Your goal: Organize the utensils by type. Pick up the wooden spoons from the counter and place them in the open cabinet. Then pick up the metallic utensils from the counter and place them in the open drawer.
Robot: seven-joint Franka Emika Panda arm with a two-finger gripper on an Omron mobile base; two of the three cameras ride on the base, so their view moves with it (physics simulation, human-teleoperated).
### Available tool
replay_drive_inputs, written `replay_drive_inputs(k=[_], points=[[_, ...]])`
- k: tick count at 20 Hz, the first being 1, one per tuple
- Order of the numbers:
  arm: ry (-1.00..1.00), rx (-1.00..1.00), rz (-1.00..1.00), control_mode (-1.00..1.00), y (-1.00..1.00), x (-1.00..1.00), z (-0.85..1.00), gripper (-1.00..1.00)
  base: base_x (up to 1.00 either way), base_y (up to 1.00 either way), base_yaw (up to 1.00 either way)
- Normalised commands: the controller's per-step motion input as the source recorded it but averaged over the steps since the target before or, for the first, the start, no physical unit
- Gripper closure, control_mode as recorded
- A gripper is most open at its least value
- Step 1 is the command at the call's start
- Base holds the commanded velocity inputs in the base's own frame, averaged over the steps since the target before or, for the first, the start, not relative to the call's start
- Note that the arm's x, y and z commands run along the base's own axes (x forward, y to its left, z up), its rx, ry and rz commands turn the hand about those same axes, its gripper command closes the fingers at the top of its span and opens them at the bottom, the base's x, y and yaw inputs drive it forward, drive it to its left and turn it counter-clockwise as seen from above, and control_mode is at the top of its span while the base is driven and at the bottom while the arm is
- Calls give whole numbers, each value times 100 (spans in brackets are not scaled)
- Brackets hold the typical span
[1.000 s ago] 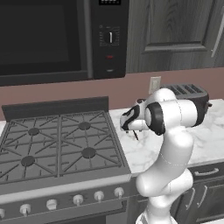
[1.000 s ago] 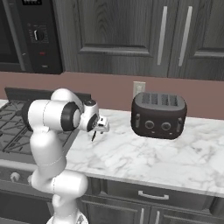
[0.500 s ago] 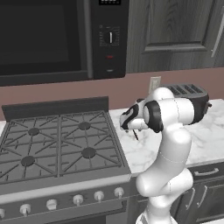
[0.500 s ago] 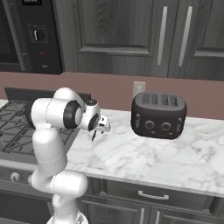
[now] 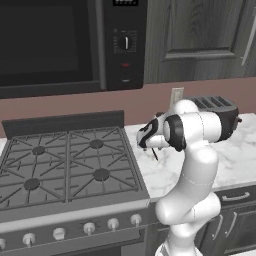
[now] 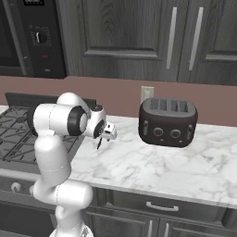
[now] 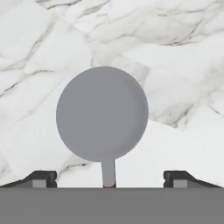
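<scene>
Round flat grey metal head of one of the metallic utensils (image 7: pixel 102 114) lies on the counter (image 7: pixel 183 52), white marble with grey veins, its thin neck reddening toward the handle. Gripper (image 7: pixel 109 178) hangs over it, jaws spread wide, dark tips either side, gripping nothing. Black rounded toaster (image 6: pixel 167 121) sits well apart. Arm pose slightly changed since a second ago.

The white arm rises at lower right and bends left, its hand (image 5: pixel 154 153) low over the marble table (image 5: pixel 235 150) just right of the gas stove (image 5: pixel 70 160). A dark toaster (image 5: pixel 220 114) stands behind the arm, a microwave (image 5: pixel 70 42) hangs above.
</scene>
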Motion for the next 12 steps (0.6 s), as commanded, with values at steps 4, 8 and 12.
replay_drive_inputs(k=[4,8,12], points=[[0,0,0,-100,0,0,-27,100,0,0,0],[1,0,0,-100,0,0,-24,100,0,0,0],[0,0,0,-100,0,0,-4,100,0,0,0]])
